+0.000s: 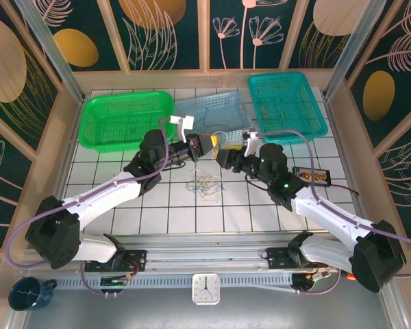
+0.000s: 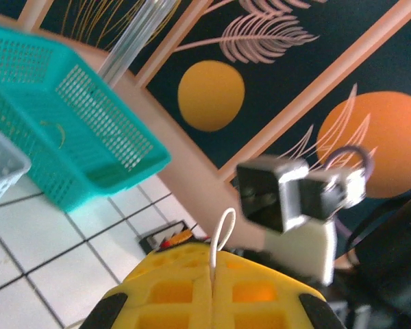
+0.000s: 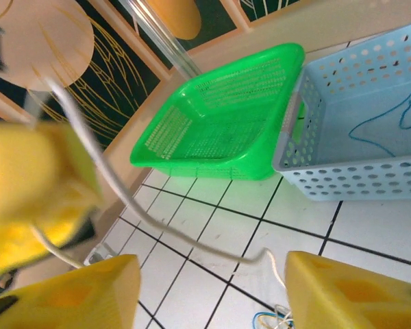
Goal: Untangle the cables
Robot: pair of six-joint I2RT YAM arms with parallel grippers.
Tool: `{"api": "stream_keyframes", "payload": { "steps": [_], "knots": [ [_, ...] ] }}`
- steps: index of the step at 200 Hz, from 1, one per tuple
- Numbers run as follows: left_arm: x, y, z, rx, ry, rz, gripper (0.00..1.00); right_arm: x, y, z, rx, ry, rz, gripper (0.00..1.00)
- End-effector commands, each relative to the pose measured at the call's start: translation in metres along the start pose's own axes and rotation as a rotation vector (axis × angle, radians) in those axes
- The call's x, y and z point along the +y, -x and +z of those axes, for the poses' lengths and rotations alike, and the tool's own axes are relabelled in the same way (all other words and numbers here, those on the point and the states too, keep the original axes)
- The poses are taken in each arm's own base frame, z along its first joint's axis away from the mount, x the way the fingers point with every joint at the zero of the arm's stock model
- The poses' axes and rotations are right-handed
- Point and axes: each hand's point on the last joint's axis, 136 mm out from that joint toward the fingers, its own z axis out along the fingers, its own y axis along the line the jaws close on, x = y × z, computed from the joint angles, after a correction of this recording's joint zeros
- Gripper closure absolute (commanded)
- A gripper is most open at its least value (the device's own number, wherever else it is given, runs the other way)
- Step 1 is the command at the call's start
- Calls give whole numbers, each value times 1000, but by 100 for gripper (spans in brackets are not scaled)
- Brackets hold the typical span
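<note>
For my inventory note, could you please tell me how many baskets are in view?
3: green basket at back left, light blue basket at back centre, teal basket at back right.

Green basket (image 1: 127,122), pale-blue basket (image 1: 205,106) and teal basket (image 1: 305,96) sit side by side on the tiled table (image 1: 192,219).

A: Where are the cables (image 1: 204,184) lying?
B: They're lying mid-table (image 1: 192,216). Three baskets are sitting behind them in a row: left basket (image 1: 128,120), middle basket (image 1: 212,110), right basket (image 1: 286,105).
</note>
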Motion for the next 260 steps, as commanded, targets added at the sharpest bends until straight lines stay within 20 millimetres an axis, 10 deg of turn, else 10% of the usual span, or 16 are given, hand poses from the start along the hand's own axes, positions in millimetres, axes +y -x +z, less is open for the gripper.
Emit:
{"api": "stream_keyframes", "payload": {
  "steps": [1,135,194,260],
  "knots": [
    [-39,29,-4,-44,-84,31,100,1,5,-3,-58,6,-52,37],
    [-92,74,1,-97,-193,35,100,-29,-28,38,-51,-61,-79,33],
    [-111,97,-4,-145,-202,53,100,-72,-81,59,26,-130,13,77],
    [-135,146,-12,-227,-117,191,100,-100,-125,47,63,-217,93,64]
  ]
}}
